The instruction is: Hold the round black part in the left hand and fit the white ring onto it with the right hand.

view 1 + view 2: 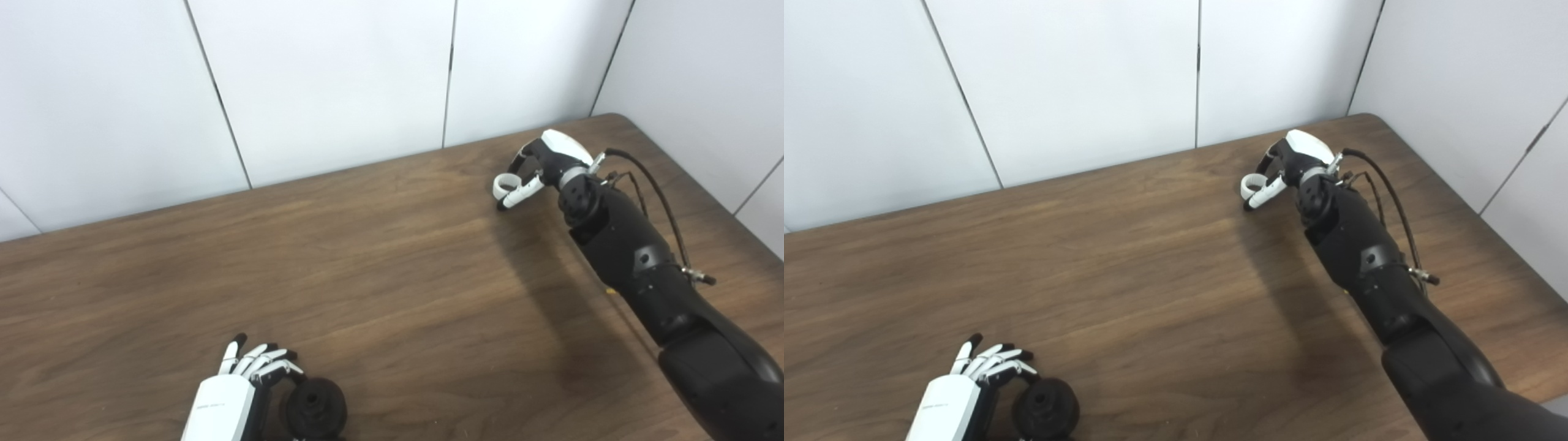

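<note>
We have our left hand (229, 392) low at the near edge of the worktop (380, 294), its fingers curled around the far side of the black part (315, 407). The part seems to rest on the wood with the hand wrapped beside it; whether the grip is firm or the fingers only touch it, we cannot tell. Keeping it there, close to the body, gives us a steady base to bring the ring to.

Our right hand (1283, 165) is stretched out toward the far right corner, well apart from the left. It pinches the ring (1253, 183) between thumb and fingers, so this hand is closed on the ring. The ring looks lifted a little off the wood, though we cannot be sure of it.

The part is a squat round disc. Its short axis stands roughly upright, tilted slightly toward the camera, and its top face with the central hub or hole looks up at us. That face is where the ring should go, we judge.

The ring is held nearly flat, its opening facing up; it would need little turning before it can seat
</note>
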Available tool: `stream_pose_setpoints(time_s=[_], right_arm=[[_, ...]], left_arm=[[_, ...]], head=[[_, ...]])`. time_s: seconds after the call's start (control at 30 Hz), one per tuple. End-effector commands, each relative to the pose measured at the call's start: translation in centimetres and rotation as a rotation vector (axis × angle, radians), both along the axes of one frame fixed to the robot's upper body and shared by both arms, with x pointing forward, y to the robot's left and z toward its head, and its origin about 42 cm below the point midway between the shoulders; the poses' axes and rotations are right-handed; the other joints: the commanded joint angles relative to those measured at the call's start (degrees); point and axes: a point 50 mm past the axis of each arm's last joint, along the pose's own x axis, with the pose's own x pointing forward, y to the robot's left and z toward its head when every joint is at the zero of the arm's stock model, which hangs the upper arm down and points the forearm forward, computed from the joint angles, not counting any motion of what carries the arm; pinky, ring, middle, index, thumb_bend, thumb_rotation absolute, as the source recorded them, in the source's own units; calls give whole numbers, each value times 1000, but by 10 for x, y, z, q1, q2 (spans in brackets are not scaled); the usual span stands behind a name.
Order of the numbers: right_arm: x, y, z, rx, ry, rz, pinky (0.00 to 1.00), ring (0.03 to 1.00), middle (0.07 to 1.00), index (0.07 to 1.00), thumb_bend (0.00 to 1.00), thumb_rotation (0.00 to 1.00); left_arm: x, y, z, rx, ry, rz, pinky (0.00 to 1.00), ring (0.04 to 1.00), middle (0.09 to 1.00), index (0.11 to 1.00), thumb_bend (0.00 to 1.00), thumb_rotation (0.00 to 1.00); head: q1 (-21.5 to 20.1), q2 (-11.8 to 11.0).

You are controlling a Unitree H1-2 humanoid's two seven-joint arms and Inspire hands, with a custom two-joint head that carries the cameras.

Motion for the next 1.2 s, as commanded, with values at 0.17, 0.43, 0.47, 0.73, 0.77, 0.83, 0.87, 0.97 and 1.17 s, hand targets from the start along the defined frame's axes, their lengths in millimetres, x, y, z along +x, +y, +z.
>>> stream_pose_setpoints(time_s=[0.17, 0.43, 0.47, 0.73, 0.77, 0.83, 0.87, 0.97, 1.17], right_arm=[[1, -5, 15, -38, -96, 21, 1000, 999, 851, 485, 523, 131], [-3, -6, 17, -60, -119, 54, 1000, 985, 841, 485, 523, 129], [-5, -4, 20, -56, -126, 60, 1000, 984, 841, 485, 523, 129], [-17, 13, 46, -24, -152, 144, 1000, 994, 848, 485, 523, 132], [-18, 16, 48, -24, -153, 157, 1000, 994, 848, 485, 523, 132], [-20, 20, 52, -23, -157, 177, 1000, 995, 850, 485, 523, 131], [-21, 23, 54, -25, -159, 188, 1000, 995, 850, 485, 523, 131], [-24, 28, 58, -28, -165, 210, 1000, 992, 850, 486, 522, 130], [-32, 38, 64, -39, -173, 262, 1000, 996, 846, 485, 523, 130]], left_arm=[[-1, 1, 5, 19, -16, 3, 1000, 848, 758, 484, 524, 52], [1, -2, 4, 15, -23, -4, 1000, 846, 756, 484, 524, 52], [1, -2, 4, 14, -24, -5, 1000, 845, 755, 484, 524, 52], [1, -8, 3, 24, -18, -6, 1000, 854, 760, 484, 524, 53], [2, -8, 2, 25, -19, -6, 1000, 855, 760, 484, 524, 53], [2, -9, 2, 27, -19, -6, 1000, 856, 761, 484, 524, 53], [3, -10, 2, 27, -20, -8, 1000, 857, 762, 484, 524, 53], [3, -11, 1, 29, -21, -9, 1000, 859, 763, 484, 524, 53], [2, -14, 1, 27, -23, -8, 1000, 858, 762, 484, 524, 52]], head=[[-3, 3], [12, 5], [15, 6], [32, 7], [34, 7], [35, 7], [37, 6], [40, 6], [53, 7]])
